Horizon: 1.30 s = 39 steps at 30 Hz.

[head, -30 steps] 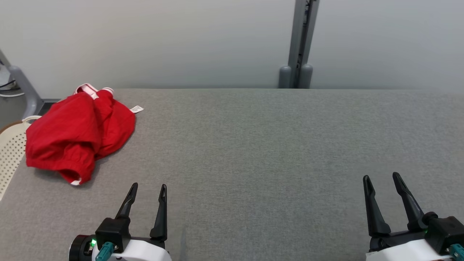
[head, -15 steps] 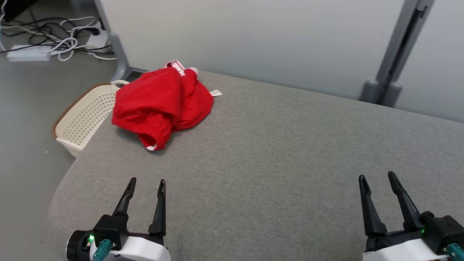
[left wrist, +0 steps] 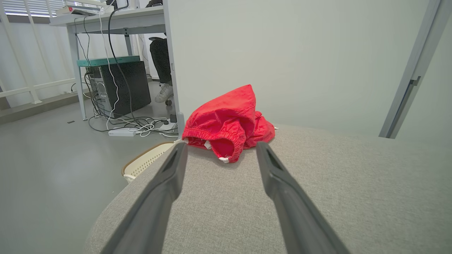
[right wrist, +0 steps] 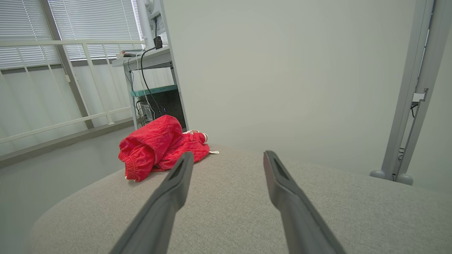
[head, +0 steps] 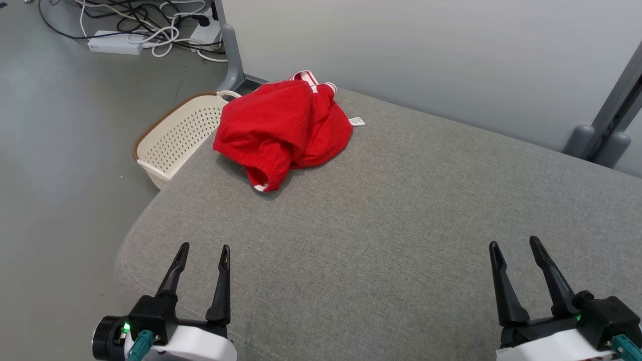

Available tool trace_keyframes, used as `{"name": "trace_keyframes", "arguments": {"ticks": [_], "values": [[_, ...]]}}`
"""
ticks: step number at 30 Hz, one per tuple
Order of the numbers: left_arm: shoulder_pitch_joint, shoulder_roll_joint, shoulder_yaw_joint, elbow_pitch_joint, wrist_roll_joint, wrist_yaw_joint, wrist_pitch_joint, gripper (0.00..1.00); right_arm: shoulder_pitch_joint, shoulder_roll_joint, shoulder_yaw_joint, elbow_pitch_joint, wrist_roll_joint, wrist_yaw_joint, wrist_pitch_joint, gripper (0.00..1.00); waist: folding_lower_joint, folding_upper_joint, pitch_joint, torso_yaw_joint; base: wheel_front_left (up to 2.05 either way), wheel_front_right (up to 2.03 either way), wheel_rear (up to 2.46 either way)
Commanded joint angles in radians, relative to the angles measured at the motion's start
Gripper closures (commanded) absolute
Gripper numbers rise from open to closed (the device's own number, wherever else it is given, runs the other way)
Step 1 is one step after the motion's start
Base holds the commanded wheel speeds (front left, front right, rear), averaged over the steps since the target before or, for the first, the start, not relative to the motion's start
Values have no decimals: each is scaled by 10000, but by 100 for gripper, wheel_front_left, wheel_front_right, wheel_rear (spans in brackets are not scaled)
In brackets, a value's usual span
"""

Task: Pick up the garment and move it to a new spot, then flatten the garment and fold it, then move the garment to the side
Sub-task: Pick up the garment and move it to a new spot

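Fingers of left gripper: spread apart, gripping nothing. Same on right gripper: parted, empty. Both held over near edge of grey padded table, left one close to rounded left corner, right one well apart toward right side. No contact with cloth.

Red garment: crumpled in a heap at far left corner of table, well ahead of left gripper. Elastic hem with white trim toward near side, small white label sticking out at its right.

Cream perforated basket: on floor just beside table's left edge, next to garment. Beyond basket, tangle of cables and white power strip. Pale wall behind table; grey post at far right.
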Motion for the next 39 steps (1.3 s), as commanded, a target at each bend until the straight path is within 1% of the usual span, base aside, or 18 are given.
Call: {"name": "trace_keyframes", "arguments": {"ticks": [1, 9, 13, 15, 18, 21, 22, 28, 33, 36, 39], "values": [[-8, 37, 52, -56, -30, 56, -3, 0, -54, -65, -24, 21, -19, 23, -53, 0, 0, 0, 35, -59, 0, 0, 0], [-289, 64, 212, -139, -54, 125, -3, 0, -258, -64, -40, -144, -236, 23, -53, 0, 0, 0, 483, -535, 0, 0, 0], [-898, 355, 456, -135, -56, -64, -3, 0, -448, -65, -57, -231, -407, 23, -53, 0, 0, 0, 890, -853, 0, 0, 0], [-1360, 574, 631, -46, -193, -241, -3, 0, -536, -64, -65, -264, -516, 23, -53, 0, 0, 0, 1133, -1037, 0, 0, 0], [-2296, 1217, 838, 253, -75, -467, 63, 0, -713, -67, -25, -296, -661, 23, -53, 0, 0, 0, 1519, -1362, 0, 0, 0], [-3381, 1780, 948, 752, -137, -792, 445, 0, -917, -68, -37, -347, -827, 23, -53, 0, 0, 0, 1931, -1715, 0, 0, 0], [-3381, 1780, 948, 752, -137, -792, 445, 0, -917, -68, -37, -347, -827, 23, -53, 0, 0, 0, 1931, -1715, 0, 0, 0], [-5434, 3010, 776, 2160, -557, -1427, 1637, 0, -1266, -67, 50, -435, -1139, 23, -53, 0, 0, 0, 2718, -2499, 0, 0, 0], [-6639, 3956, 1, 3499, -797, -1561, 2530, 0, -1518, -64, 18, -475, -1319, 23, -53, 0, 0, 0, 3256, -3106, 0, 0, 0], [-7081, 4353, -1002, 4114, -1270, -1563, 3023, 0, -1642, -65, -2, -541, -1438, 23, -53, 0, 0, 0, 3537, -3386, 0, 0, 0], [-7507, 4781, -1737, 4604, -1803, -1565, 3296, 0, -1729, -59, 18, -601, -1493, 23, -53, 0, 0, 0, 3777, -3609, 0, 0, 0]]}}
